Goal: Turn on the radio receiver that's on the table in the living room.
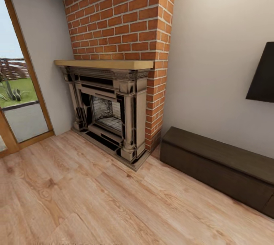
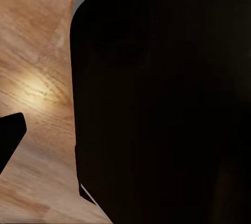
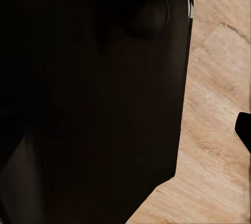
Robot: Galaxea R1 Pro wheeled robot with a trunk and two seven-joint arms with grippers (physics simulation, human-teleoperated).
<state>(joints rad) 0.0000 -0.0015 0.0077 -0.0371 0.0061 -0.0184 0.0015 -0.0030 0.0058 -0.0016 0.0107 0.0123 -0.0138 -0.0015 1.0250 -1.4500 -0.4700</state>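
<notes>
One red-brick chimney breast (image 1: 125,20) faces you, with a pale wood mantel (image 1: 103,64) over its carved stone fireplace (image 1: 110,112); beside it sits one long dark-brown low cabinet (image 1: 220,169) on the light plank floor (image 1: 95,207) (living room, seemingly). Radio and table aren't before you. Jaw states can't be told.

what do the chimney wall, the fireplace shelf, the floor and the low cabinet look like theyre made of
Chimney wall: red brick, matte, with pale mortar lines.
Fireplace shelf: light wood, smooth; no grain to be sure.
Floor: light wood planks, visible grain and knots, a soft sheen.
Low cabinet: dark brown, matte; probably stained wood or veneer, the flat look leaves it open.
</notes>
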